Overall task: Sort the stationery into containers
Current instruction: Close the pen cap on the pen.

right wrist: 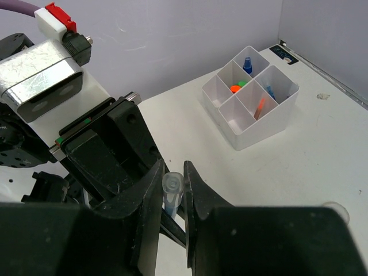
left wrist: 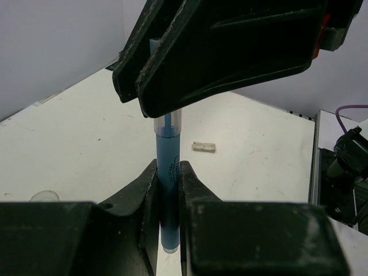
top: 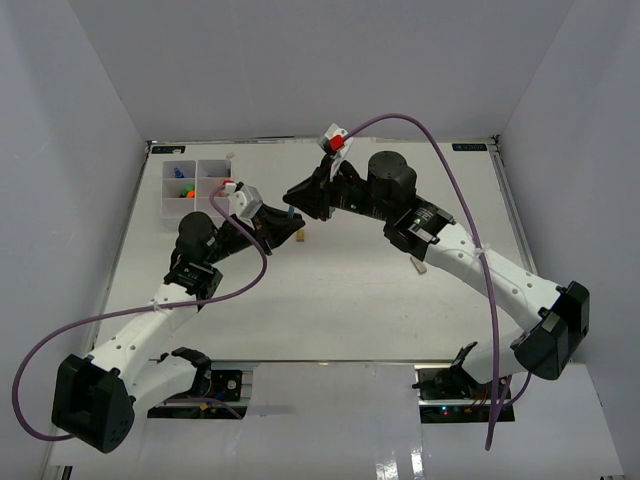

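A blue pen (left wrist: 168, 150) with a clear cap (right wrist: 171, 185) is held between both grippers above the table. My left gripper (left wrist: 168, 168) is shut on the blue barrel. My right gripper (right wrist: 172, 173) is shut on the clear cap end, and its black fingers (left wrist: 230, 52) fill the top of the left wrist view. In the top view the two grippers meet, left (top: 280, 220) and right (top: 298, 197), right of the white organiser tray (top: 170, 210). The tray (right wrist: 259, 135) holds a blue-capped glue bottle (right wrist: 247, 64), orange and green caps (right wrist: 237, 87) and an orange pen (right wrist: 259, 107).
A small brass-coloured piece (top: 300, 237) lies on the table below the grippers. A small beige block (left wrist: 204, 147) lies beyond the pen, and one (top: 420, 265) shows under the right arm. A faint clear ring (right wrist: 334, 210) lies on the table.
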Controlling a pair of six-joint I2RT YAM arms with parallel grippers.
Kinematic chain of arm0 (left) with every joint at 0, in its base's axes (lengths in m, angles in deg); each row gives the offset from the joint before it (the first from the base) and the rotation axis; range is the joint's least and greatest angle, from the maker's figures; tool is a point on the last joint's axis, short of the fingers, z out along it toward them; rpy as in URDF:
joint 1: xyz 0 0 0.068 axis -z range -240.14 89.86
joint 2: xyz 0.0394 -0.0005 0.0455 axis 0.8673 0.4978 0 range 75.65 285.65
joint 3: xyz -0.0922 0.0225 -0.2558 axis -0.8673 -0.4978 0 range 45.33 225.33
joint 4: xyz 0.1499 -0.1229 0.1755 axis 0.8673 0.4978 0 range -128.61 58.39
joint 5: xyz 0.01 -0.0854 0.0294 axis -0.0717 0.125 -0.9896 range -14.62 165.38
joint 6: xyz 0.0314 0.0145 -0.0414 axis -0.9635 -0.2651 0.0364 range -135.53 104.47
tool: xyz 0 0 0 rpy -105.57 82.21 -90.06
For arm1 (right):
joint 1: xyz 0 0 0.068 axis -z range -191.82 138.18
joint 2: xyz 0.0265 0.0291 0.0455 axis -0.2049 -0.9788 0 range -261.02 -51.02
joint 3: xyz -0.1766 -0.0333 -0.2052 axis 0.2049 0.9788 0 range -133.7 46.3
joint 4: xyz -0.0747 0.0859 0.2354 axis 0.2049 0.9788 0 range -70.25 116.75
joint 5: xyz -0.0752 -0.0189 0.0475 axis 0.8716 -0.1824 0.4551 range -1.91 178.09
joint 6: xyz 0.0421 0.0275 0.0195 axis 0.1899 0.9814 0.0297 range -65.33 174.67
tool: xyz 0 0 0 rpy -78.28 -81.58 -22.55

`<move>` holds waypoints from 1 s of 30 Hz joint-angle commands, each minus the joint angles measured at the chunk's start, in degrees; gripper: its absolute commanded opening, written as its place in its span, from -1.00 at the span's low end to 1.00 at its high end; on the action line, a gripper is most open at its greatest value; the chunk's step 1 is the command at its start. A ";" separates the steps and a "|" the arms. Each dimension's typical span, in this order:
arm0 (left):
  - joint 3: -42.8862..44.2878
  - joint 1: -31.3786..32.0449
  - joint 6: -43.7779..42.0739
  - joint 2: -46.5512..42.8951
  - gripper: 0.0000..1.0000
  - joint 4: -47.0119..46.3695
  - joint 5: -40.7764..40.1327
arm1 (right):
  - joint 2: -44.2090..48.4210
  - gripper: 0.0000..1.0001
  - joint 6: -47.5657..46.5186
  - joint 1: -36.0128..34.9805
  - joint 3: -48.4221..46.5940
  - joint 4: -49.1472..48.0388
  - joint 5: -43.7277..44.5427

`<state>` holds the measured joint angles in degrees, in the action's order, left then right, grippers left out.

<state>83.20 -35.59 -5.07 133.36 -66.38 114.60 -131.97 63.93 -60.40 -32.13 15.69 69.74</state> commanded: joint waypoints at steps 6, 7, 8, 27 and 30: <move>6.07 0.05 -1.32 -0.76 -1.00 -1.50 -0.99 | -0.53 -0.85 -3.98 -0.55 3.11 7.21 3.49; 6.51 0.05 -1.84 -0.85 -1.00 -1.24 -1.60 | -0.61 -0.85 -4.16 -0.64 3.20 7.83 3.67; 7.30 0.05 -2.02 -0.85 -1.00 -1.15 -1.95 | -0.88 -0.85 -4.25 -0.73 3.29 8.36 3.85; 14.60 0.05 -4.13 0.29 -1.00 -5.72 -6.00 | -2.20 -0.85 -4.60 -0.73 6.45 14.07 3.67; 15.66 0.05 -4.13 0.38 -1.00 -6.33 -6.09 | -2.64 -0.85 -4.86 -0.73 7.24 14.95 2.88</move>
<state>90.45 -35.28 -10.12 136.36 -58.44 112.24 -130.85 62.46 -60.44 -30.01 12.70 74.85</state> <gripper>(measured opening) 0.233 0.226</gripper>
